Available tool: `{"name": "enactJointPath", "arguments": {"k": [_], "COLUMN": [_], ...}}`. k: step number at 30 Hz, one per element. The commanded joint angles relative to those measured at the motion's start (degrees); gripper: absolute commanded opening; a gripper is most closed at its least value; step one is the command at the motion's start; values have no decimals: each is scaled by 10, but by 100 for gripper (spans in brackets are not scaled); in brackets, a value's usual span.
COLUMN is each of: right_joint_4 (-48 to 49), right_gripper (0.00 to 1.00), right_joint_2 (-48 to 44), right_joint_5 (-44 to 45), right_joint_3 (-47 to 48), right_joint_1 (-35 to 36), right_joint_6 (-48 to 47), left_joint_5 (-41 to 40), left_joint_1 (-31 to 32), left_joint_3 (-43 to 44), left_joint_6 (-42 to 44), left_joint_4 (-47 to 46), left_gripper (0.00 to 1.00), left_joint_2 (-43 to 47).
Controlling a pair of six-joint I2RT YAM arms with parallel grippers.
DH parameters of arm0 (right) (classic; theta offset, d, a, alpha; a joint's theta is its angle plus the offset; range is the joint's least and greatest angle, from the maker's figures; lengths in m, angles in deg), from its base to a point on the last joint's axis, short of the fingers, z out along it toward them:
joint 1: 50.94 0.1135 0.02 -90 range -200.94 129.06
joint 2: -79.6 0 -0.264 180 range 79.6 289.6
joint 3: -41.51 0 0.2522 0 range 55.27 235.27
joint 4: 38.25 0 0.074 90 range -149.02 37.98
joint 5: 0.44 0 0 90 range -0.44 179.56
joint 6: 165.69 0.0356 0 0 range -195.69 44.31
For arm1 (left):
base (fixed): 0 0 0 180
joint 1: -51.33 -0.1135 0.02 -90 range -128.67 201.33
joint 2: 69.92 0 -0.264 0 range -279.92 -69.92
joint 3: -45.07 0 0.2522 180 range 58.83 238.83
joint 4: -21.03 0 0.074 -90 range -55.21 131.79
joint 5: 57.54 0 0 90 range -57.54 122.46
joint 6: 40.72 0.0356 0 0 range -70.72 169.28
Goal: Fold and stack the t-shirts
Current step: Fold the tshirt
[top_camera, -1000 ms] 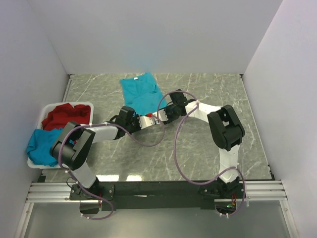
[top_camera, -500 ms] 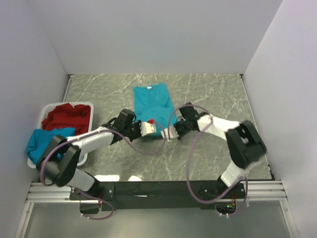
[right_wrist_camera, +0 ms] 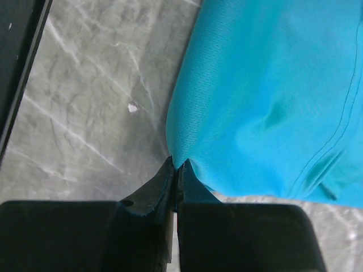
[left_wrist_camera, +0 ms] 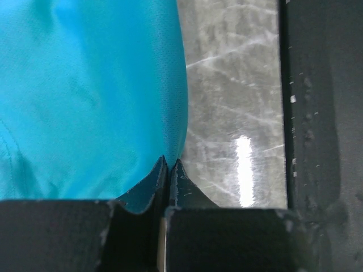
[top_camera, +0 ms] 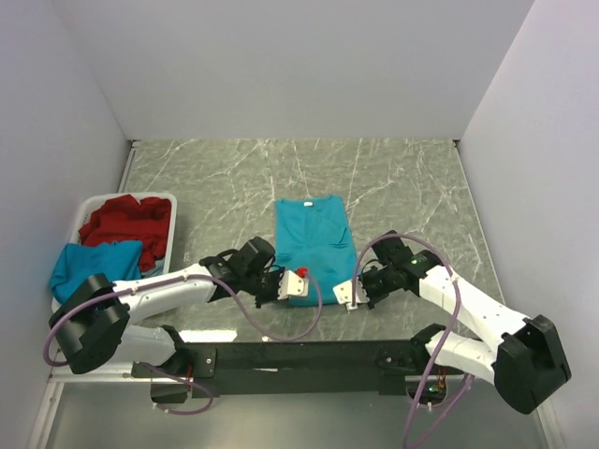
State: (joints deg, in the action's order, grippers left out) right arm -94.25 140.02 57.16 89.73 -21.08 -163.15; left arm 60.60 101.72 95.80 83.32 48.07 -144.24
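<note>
Left gripper point(left_wrist_camera: 169, 167) and right gripper point(right_wrist_camera: 176, 164) each pinched tight on a near corner of the teal t-shirt point(top_camera: 314, 234), which lies as a narrow rectangle on the table point(top_camera: 421, 187), hem toward the front edge. To do this fold well, I judge: lift both corners level, hem taut, carry them together to the collar, and lay the edges flush. Count: one shirt on the table, one red heap point(top_camera: 126, 220) and one blue shirt point(top_camera: 89, 267) in one white basket point(top_camera: 131, 196); two grippers.
</note>
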Motion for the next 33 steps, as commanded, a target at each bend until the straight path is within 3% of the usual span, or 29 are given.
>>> {"name": "enactJointPath", "arguments": {"k": [1, 5, 12, 21, 26, 33], "right_joint_4": [32, 51, 74, 138, 186, 260], "right_gripper": [0, 0, 0, 0, 0, 0], "right_joint_2": [-1, 78, 258, 487, 551, 557], "right_joint_5": [25, 47, 58, 119, 163, 195], "right_joint_3": [17, 110, 348, 573, 618, 602], "right_joint_1": [1, -19, -75, -91, -91, -96], "right_joint_6": [86, 155, 216, 322, 362, 403], "left_joint_5": [-18, -27, 22, 0, -41, -65], "left_joint_1": [-5, -72, -200, -277, -284, -288], "left_joint_3": [26, 82, 183, 343, 392, 391], "left_joint_6": [17, 61, 89, 48, 30, 6], "left_joint_4": [9, 32, -33, -100, -128, -223], "left_gripper": [0, 0, 0, 0, 0, 0], "left_joint_2": [1, -34, -124, -326, -381, -392]}}
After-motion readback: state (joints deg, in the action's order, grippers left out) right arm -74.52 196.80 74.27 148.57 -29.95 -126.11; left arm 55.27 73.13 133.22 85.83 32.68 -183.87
